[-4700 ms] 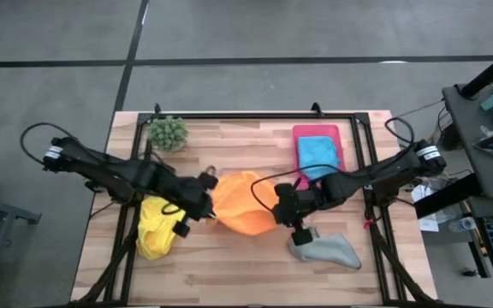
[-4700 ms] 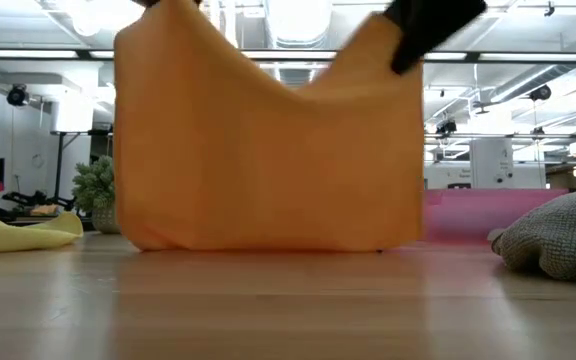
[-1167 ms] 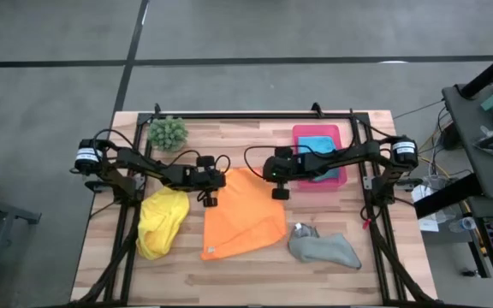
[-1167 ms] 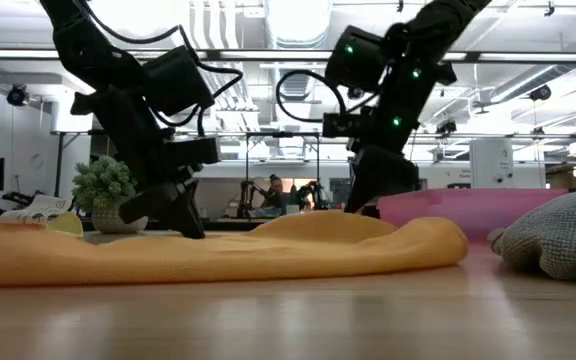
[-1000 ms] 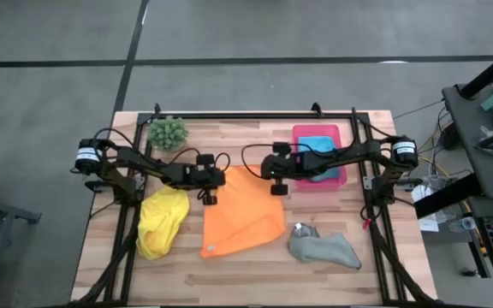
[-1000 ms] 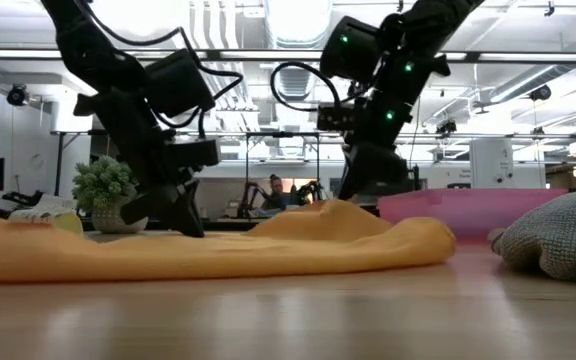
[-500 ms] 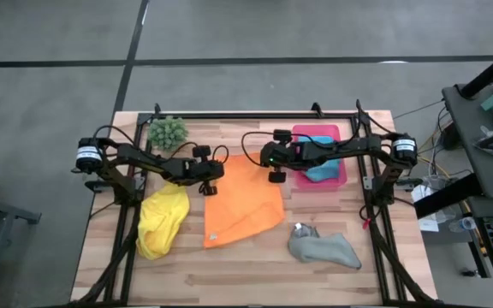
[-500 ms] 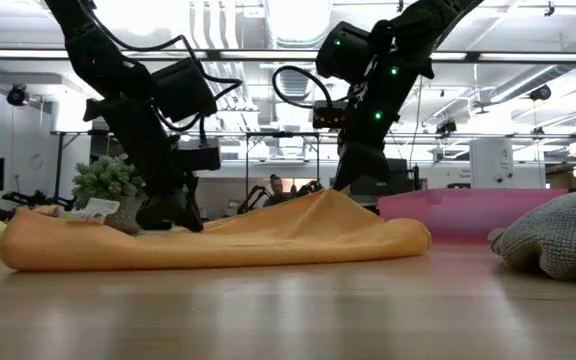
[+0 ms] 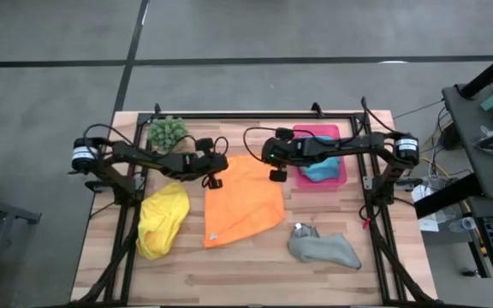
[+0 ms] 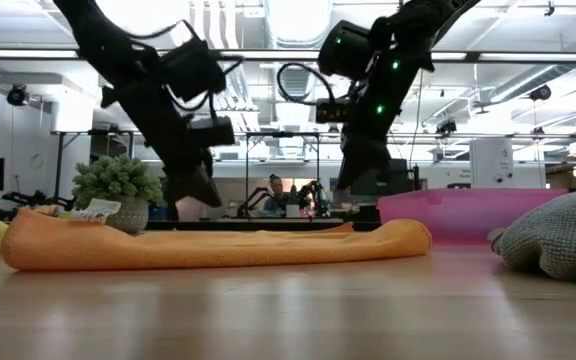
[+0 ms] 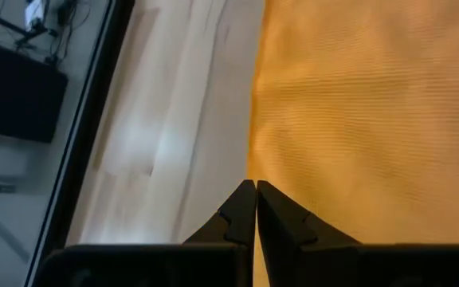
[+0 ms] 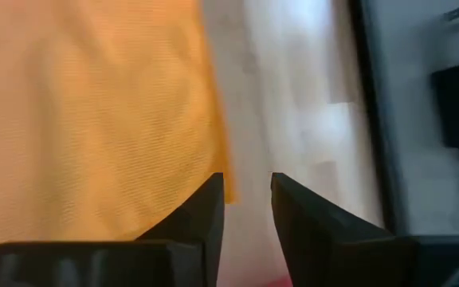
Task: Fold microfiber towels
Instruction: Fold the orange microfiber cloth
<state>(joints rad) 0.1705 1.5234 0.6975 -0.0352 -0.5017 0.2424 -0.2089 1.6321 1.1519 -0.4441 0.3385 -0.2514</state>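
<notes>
Lying spread out near the middle of the wooden table (image 9: 229,265) is the orange towel (image 9: 242,201), seen from above as a roughly square sheet turned slightly askew, with one edge toward the far side of the table. A small white tag (image 9: 213,238) is seen at its near-left corner. From table height the cloth (image 10: 218,245) is seen as a long, low, softly rounded band, apparently doubled at its ends, though this cannot be told for certain.

The left gripper (image 9: 215,181) is held just above the towel's far-left corner; in its wrist view its fingers (image 11: 241,209) are pressed together with nothing pinched between them, over the cloth's edge. The right gripper (image 9: 274,175) is held above the far-right corner, beside the pink tray (image 9: 336,175); its fingers (image 12: 209,203) are slightly spread, and the towel's edge is seen beyond them.

The yellow towel (image 9: 161,221) lies crumpled to the left of the orange one, a narrow gap from it. The grey towel (image 9: 323,248) is bunched near the right front of the table. The blue towel (image 9: 319,167) rests in the tray, partly hidden by the right arm. A small green plant (image 9: 168,131) stands at the far-left corner of the table.
</notes>
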